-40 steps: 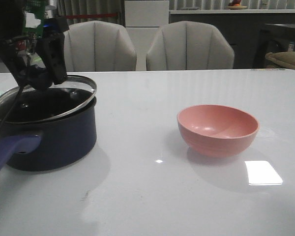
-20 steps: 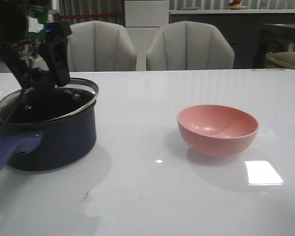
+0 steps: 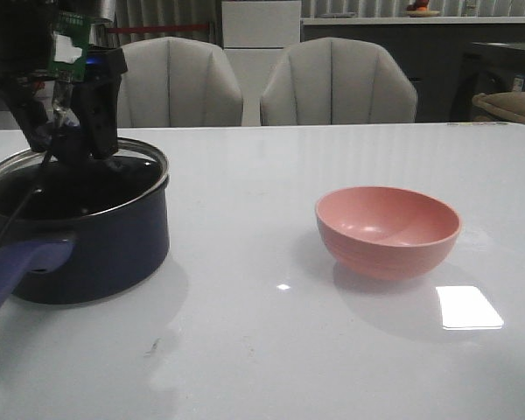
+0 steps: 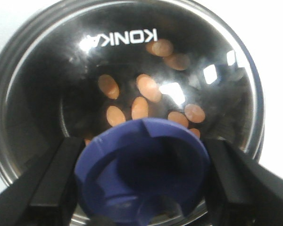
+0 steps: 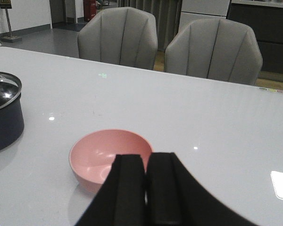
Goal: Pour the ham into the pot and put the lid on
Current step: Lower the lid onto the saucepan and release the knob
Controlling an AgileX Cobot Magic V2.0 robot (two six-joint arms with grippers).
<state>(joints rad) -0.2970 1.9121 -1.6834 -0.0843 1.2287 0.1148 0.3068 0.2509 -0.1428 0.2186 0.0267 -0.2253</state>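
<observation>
The dark navy pot [image 3: 96, 254] stands at the table's left, its blue-purple handle [image 3: 17, 267] pointing toward me. The glass lid [image 3: 144, 160] sits level on the pot's rim. My left gripper [image 3: 79, 144] is over the pot, opening around the lid's dark blue knob [image 4: 141, 174], one finger on each side. Through the glass [image 4: 132, 61] in the left wrist view, several orange-pink oval ham pieces [image 4: 148, 87] lie on the pot's black bottom. My right gripper [image 5: 146, 188] is shut and empty, above the table just short of the empty pink bowl [image 5: 108, 155]. It is out of the front view.
The pink bowl [image 3: 387, 229] stands right of centre on the white table. Two grey chairs [image 3: 179, 83] [image 3: 337, 83] stand behind the far edge. The pot and lid also show at the edge of the right wrist view [image 5: 2, 117].
The lid was tilted with its right edge raised. My left gripper has lowered it, and it now lies level on the pot's rim. The bowl has not moved.
</observation>
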